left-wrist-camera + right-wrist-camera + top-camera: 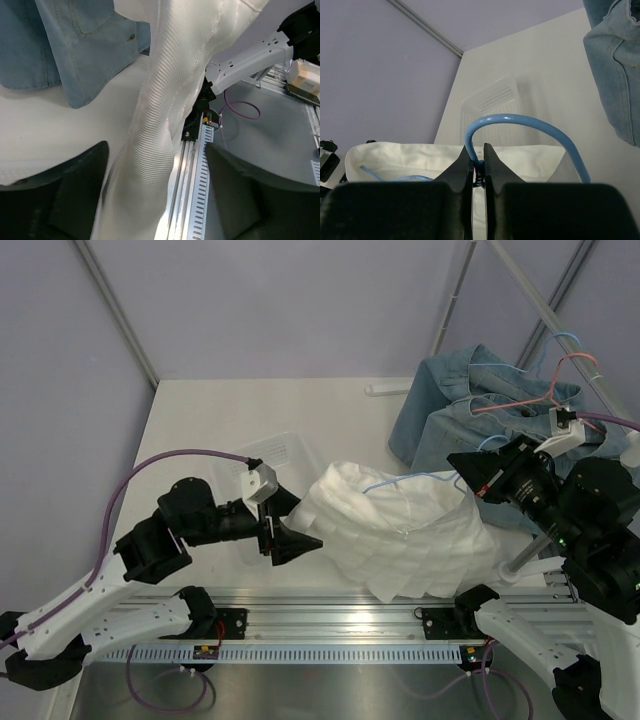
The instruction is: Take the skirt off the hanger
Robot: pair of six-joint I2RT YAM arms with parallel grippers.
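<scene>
The white skirt (400,530) hangs in the air above the middle of the table, and a thin blue hanger (420,480) runs through its top. My right gripper (470,475) is at the skirt's right end. In the right wrist view, this right gripper (478,167) is shut on the neck of the hanger, below the blue hook (530,122), with the skirt's waistband (420,155) just behind. My left gripper (300,540) is at the skirt's left edge. Seen from the left wrist, the left gripper (156,150) is open, with a ribbed fold of skirt (155,125) hanging between its fingers.
A denim garment (480,400) on pink and blue hangers lies at the back right. A white perforated basket (280,455) sits behind my left gripper. An aluminium rail (350,605) runs along the near edge. Slanted frame poles stand at the back.
</scene>
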